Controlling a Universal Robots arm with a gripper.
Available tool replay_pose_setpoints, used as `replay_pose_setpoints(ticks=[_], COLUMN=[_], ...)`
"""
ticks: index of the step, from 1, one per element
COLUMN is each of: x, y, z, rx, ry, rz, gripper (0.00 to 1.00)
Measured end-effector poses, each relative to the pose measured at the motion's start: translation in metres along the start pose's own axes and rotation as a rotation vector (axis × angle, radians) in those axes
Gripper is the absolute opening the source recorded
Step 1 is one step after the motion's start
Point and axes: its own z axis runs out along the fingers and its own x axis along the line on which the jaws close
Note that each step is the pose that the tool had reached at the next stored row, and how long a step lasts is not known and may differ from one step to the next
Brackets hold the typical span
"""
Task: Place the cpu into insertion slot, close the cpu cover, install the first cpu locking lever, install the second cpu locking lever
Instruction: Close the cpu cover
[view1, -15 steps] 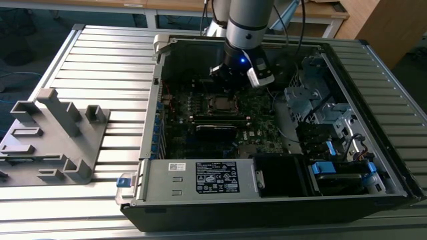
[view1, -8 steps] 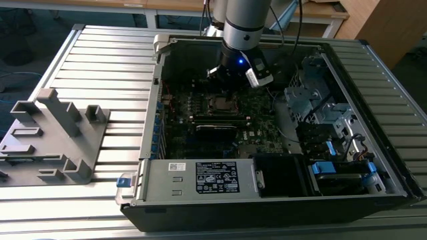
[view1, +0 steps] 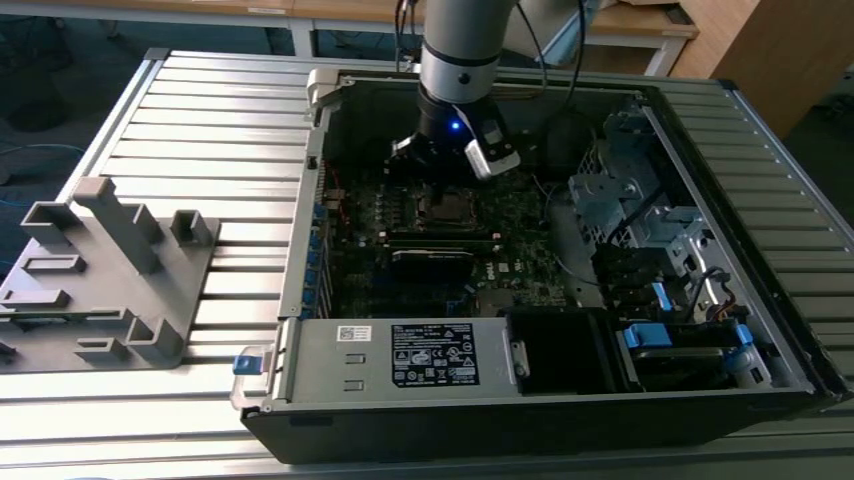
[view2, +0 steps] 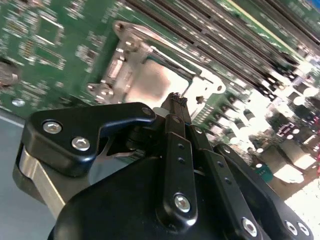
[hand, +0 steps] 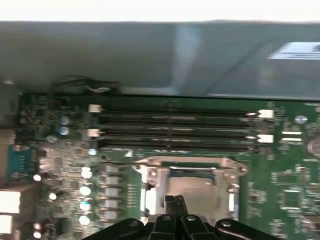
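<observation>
A ribbed metal table (view1: 200, 100) carries an open computer case (view1: 300, 300) lying on its side, with a grey moulded fixture (view1: 107, 280) at its 9 o'clock in the exterior view. The arm reaches down onto the motherboard (view1: 400, 270), and the gripper (view2: 175, 99) hangs just above the insertion slot (view1: 443, 207), its jaws pinched together with nothing visible between them. The cpu (hand: 202, 192) lies flat in the slot, and the cpu cover (hand: 190, 162) appears to frame it; whether the levers are latched I cannot tell. The chip is probably light, stiff and easily damaged, best gripped by its edges; the cover looks like thin, springy sheet metal. Memory slots (hand: 175, 127) crowd one side of the socket. In the exterior view, drive bays (view1: 627, 190) stand at the board's 3 o'clock, and there is open room straight overhead
</observation>
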Motion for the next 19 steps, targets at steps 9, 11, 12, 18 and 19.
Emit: replay_pose_setpoints(ticks=[9, 11, 12, 18, 19], x=[0.0078, 0.0094, 0.01, 0.0114, 0.0116], y=[0.0001, 0.0001, 0.0001, 0.0001, 0.0001], z=[0.0021, 0.0036, 0.0047, 0.0081, 0.0094], rx=[0.0005, 0.0003, 0.0002, -0.0002, -0.0002], ry=[-0.0002, -0.0005, -0.0007, -0.0012, -0.0012], rz=[0.015, 0.028, 0.036, 0.063, 0.064], gripper=[0.11, 0.11, 0.11, 0.11, 0.11])
